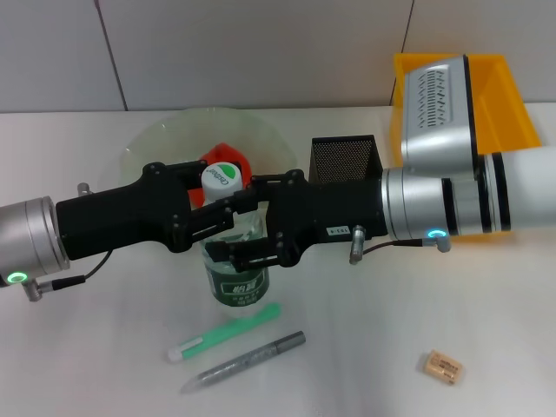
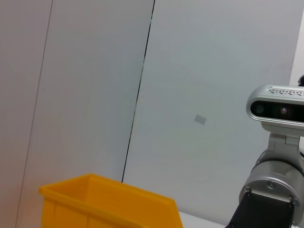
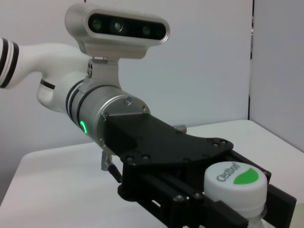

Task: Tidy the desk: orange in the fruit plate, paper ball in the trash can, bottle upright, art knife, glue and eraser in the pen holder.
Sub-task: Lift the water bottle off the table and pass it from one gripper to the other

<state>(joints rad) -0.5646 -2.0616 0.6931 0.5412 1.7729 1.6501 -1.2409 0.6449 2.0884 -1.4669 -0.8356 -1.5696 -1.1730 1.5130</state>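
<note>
The bottle (image 1: 235, 280) stands upright on the desk (image 1: 365, 347) in front of the fruit plate (image 1: 165, 135), its white cap (image 1: 221, 176) on top. My left gripper (image 1: 208, 198) reaches in from the left and is shut on the bottle just under the cap, which also shows in the right wrist view (image 3: 235, 183). My right gripper (image 1: 239, 228) reaches in from the right and its fingers clasp the bottle's shoulder. The orange (image 1: 233, 156) lies in the plate, partly hidden. The pen holder (image 1: 343, 158) stands behind my right gripper. The eraser (image 1: 443, 367) lies at the front right. The paper ball is out of view.
The yellow trash can (image 1: 502, 95) stands at the back right, partly hidden by my right arm; it also shows in the left wrist view (image 2: 109, 204). A green-and-white glue stick (image 1: 224, 337) and a silver art knife (image 1: 245, 360) lie in front of the bottle.
</note>
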